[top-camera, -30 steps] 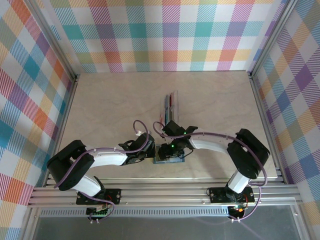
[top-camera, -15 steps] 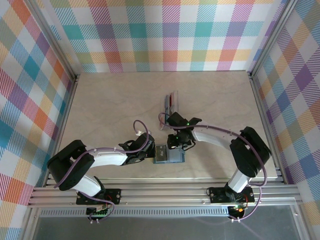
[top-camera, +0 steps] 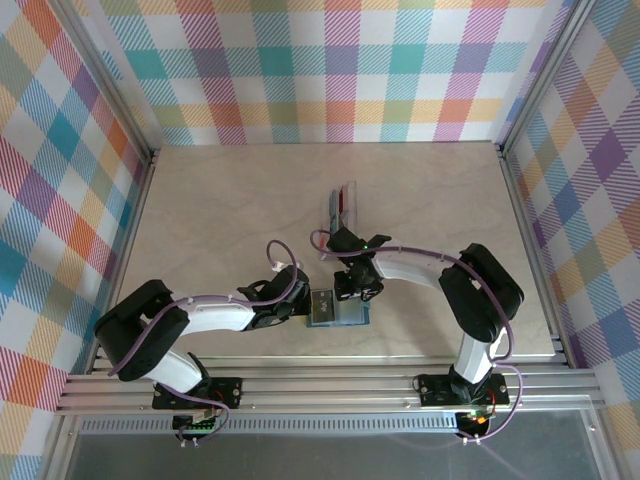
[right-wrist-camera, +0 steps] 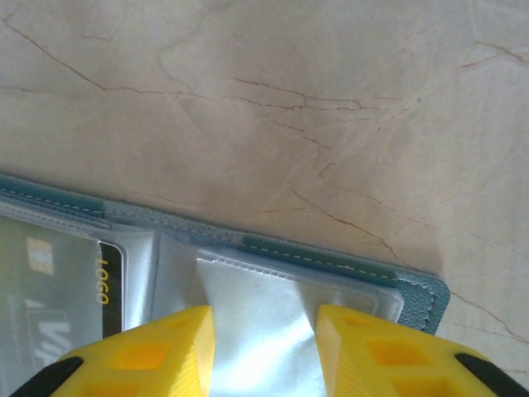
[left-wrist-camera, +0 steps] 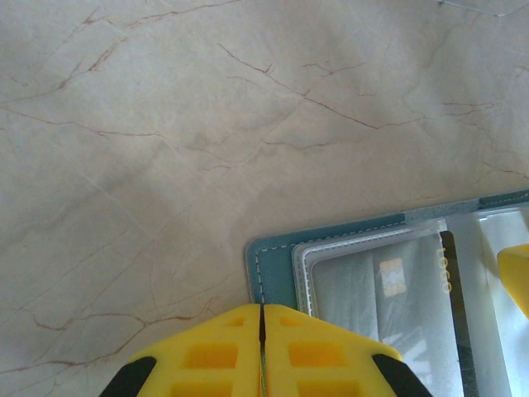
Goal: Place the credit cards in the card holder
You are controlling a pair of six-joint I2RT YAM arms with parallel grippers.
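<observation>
The teal card holder (top-camera: 338, 312) lies open near the table's front, its clear sleeves facing up. A pale card with a chip and a black strip (left-wrist-camera: 397, 289) sits inside the left sleeve, and it shows again in the right wrist view (right-wrist-camera: 50, 289). My left gripper (top-camera: 306, 303) is shut, its yellow tips (left-wrist-camera: 262, 308) meeting at the holder's left teal edge (left-wrist-camera: 277, 265). My right gripper (top-camera: 356, 292) hovers at the holder's far right part. Its fingers stand apart (right-wrist-camera: 264, 318) over a shiny clear sleeve (right-wrist-camera: 256, 306) beside the teal rim (right-wrist-camera: 331, 263). The remaining credit cards (top-camera: 343, 205) lie stacked farther back.
Bare marble tabletop (top-camera: 220, 210) stretches left, right and beyond the holder. Checkered walls enclose three sides, and an aluminium rail (top-camera: 320, 385) runs along the front edge by the arm bases.
My right gripper has drawn back from over the holder's middle toward its far right edge, uncovering more of the sleeves. The left gripper and the holder have stayed put.
</observation>
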